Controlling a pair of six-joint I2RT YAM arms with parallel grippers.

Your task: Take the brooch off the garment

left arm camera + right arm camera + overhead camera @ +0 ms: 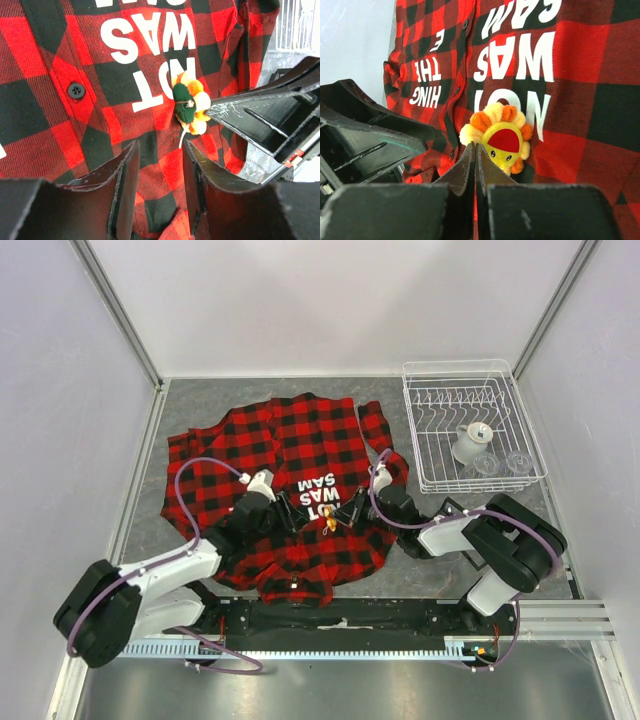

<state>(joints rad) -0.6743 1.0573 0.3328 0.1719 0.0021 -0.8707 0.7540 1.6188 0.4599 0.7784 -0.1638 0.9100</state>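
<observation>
The garment [290,455], a red-and-black plaid shirt with white block letters, lies spread on the grey table. The brooch [328,514], a small yellow-orange flower pin, stands on edge just below the lettering. Its face shows in the right wrist view [504,139] and its green back in the left wrist view [186,104]. My right gripper [475,148] is shut, its tips pinching the brooch's lower left petals; it also shows in the top view [346,514]. My left gripper [159,167] is open over the cloth just short of the brooch, nothing between its fingers [129,175].
A white wire dish rack [428,430] stands at the back right, holding a white cup [471,442] and clear glasses [490,465]. The shirt's sleeves reach toward the left and back. Walls close the table on three sides.
</observation>
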